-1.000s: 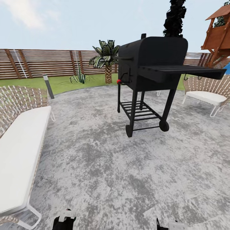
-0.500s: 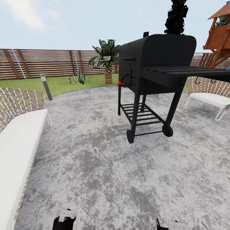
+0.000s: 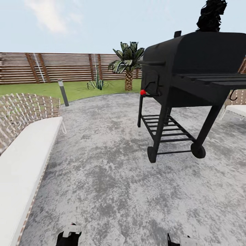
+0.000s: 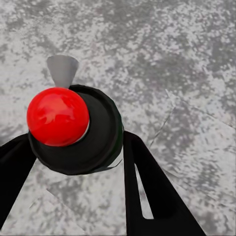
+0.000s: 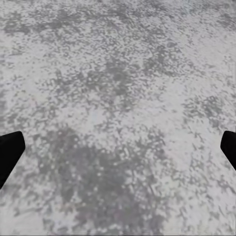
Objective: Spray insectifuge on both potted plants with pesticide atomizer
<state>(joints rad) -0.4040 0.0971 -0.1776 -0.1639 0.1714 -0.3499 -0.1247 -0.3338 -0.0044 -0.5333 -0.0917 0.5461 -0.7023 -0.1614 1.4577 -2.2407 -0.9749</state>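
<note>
Ground: mottled grey gravel patio [image 5: 118, 113] spread across the whole frame, darker patches toward the middle.
Right gripper [image 5: 118, 150]: two black fingertips [image 5: 10, 152] at opposite edges, spread wide, nothing between them.

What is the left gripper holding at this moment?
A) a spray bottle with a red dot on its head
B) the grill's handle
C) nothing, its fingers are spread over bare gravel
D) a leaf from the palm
A: in the left wrist view the spray bottle, with its red dot on top, sits between the black fingers of the left gripper, above the grey patio.
</note>
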